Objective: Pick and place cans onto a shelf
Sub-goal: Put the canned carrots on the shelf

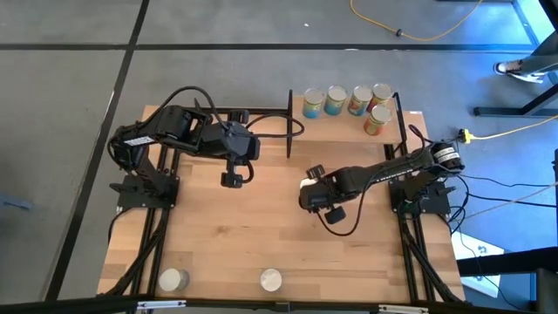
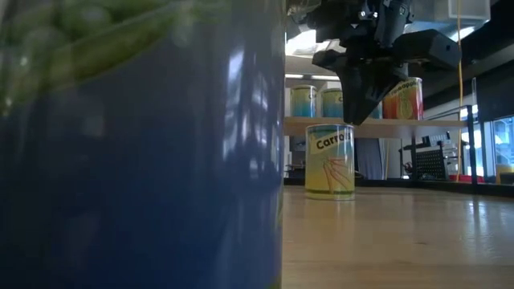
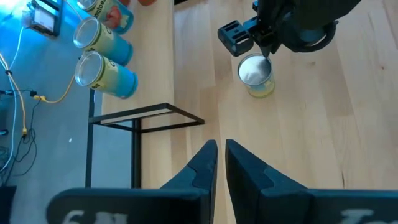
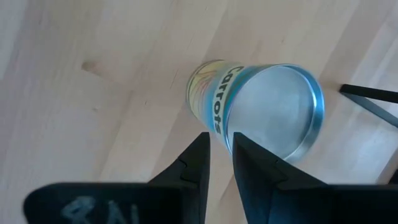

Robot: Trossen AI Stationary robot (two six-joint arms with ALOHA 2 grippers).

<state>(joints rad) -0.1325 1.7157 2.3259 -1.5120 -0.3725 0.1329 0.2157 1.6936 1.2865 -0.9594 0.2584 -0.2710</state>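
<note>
A yellow-green can labelled "Carrots" (image 2: 329, 160) (image 4: 261, 112) (image 3: 256, 74) stands upright on its base on the tabletop, near the middle. My right gripper (image 2: 353, 119) (image 4: 221, 146) (image 1: 312, 194) hangs right over its silvery top, pointing steeply down, with only a narrow gap between its fingers and nothing in it. My left gripper (image 3: 221, 155) (image 1: 231, 180) waits high above the table's far left part, its fingers closed to a thin slit and holding nothing. Several cans (image 1: 336, 100) (image 3: 102, 71) stand on the shelf (image 1: 344, 129) (image 2: 401, 124) at the far edge. My right gripper's fingertips (image 3: 267, 53) stand at the carrots can's top rim (image 4: 231, 134), coming from above. Whether they touch the rim I cannot tell. The can stands upright on the table.
Two more cans (image 1: 173, 279) (image 1: 271, 279) stand near the table's front edge. One of them, a blue-labelled can (image 2: 136, 160), fills the left half of the low view. The shelf's black posts (image 3: 146, 115) rise just beyond the carrots can. Bare wood lies between the arms.
</note>
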